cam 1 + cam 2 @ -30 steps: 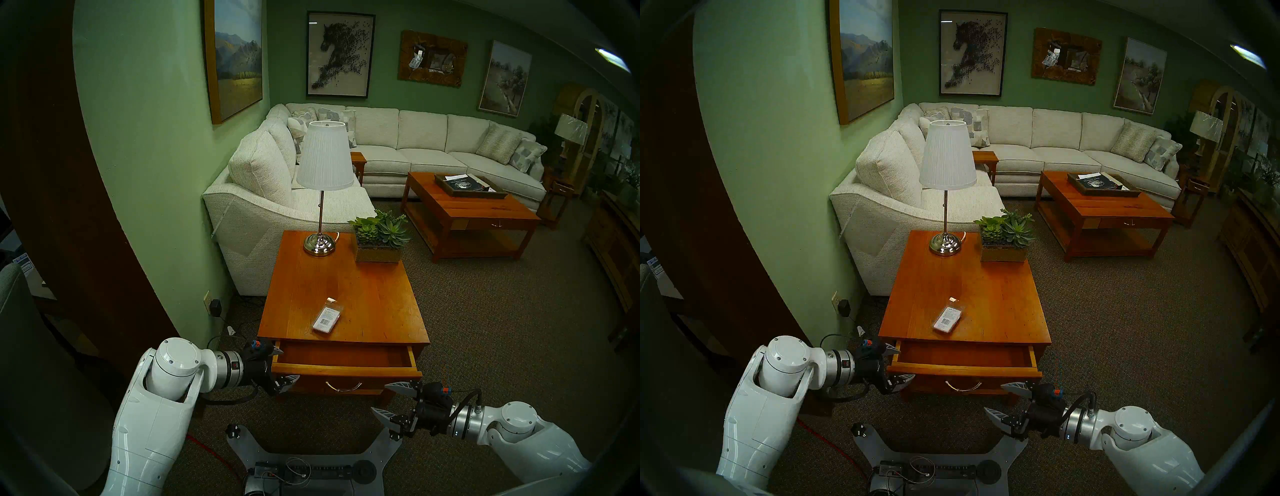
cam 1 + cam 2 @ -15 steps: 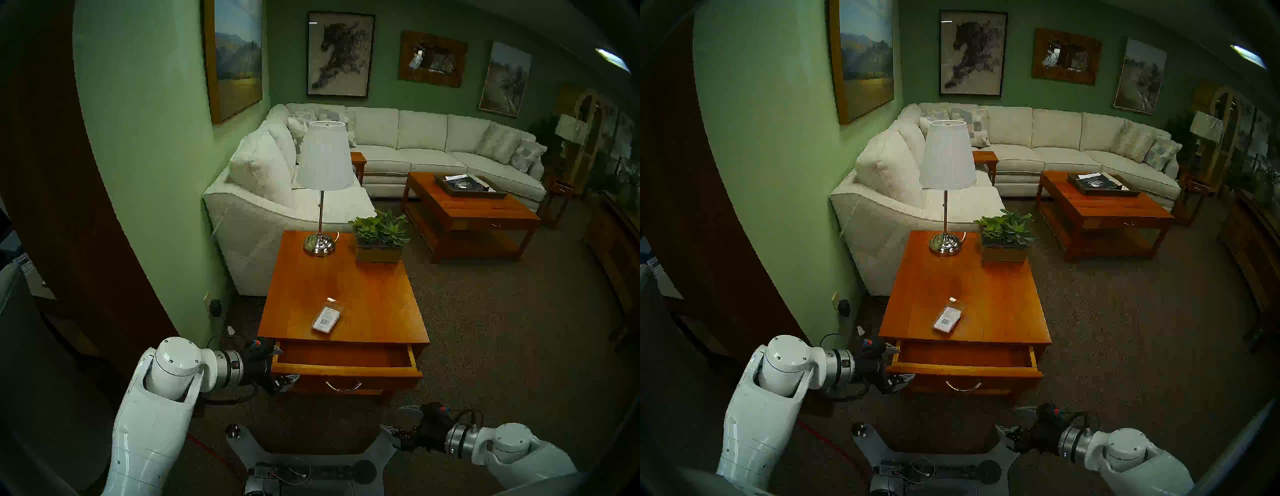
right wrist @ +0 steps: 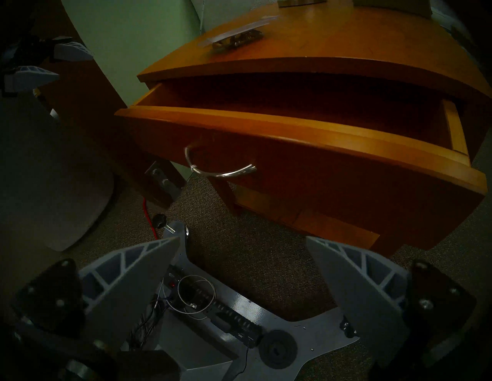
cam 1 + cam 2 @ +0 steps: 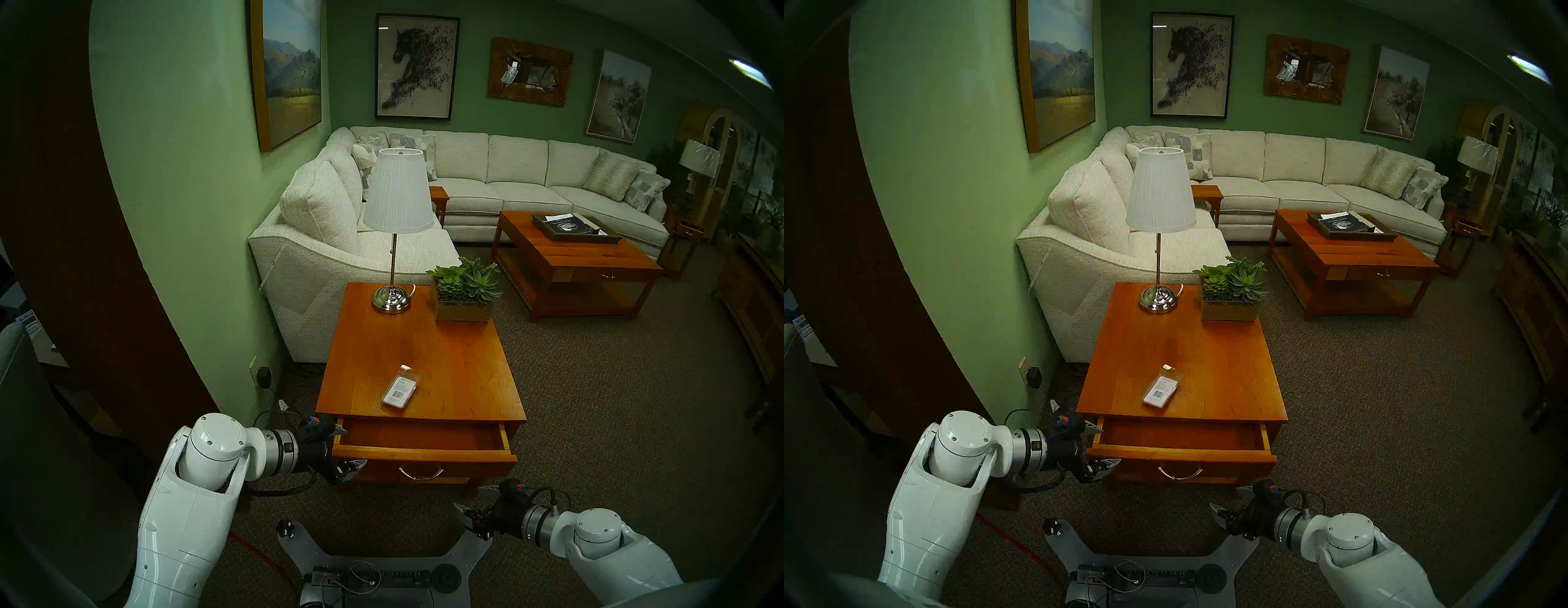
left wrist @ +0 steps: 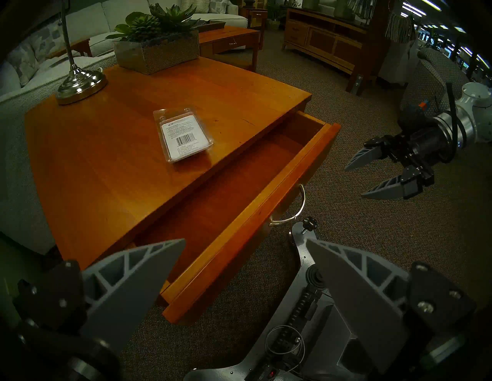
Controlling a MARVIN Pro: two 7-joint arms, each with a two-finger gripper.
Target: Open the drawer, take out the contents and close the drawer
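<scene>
The drawer (image 4: 424,465) of the orange-brown side table stands pulled out, its silver handle (image 4: 420,473) facing me. What shows of its inside is bare wood (image 5: 239,191). The clear-plastic packet (image 4: 401,391) with a barcode label lies flat on the table top near the front edge, and also shows in the left wrist view (image 5: 183,138). My left gripper (image 4: 354,446) is open and empty, its fingers either side of the drawer's left front corner. My right gripper (image 4: 469,497) is open and empty, low in front of the drawer's right end, apart from it.
A lamp (image 4: 392,297) and a succulent planter (image 4: 464,308) stand at the back of the table top (image 4: 445,361). My base plate (image 4: 382,552) lies on the carpet below the drawer. A green wall (image 4: 191,254) and a red cable (image 4: 254,552) are at the left.
My right arm has drawn in to the left and its open gripper sits a little lower. The left arm, drawer and packet have not moved.
</scene>
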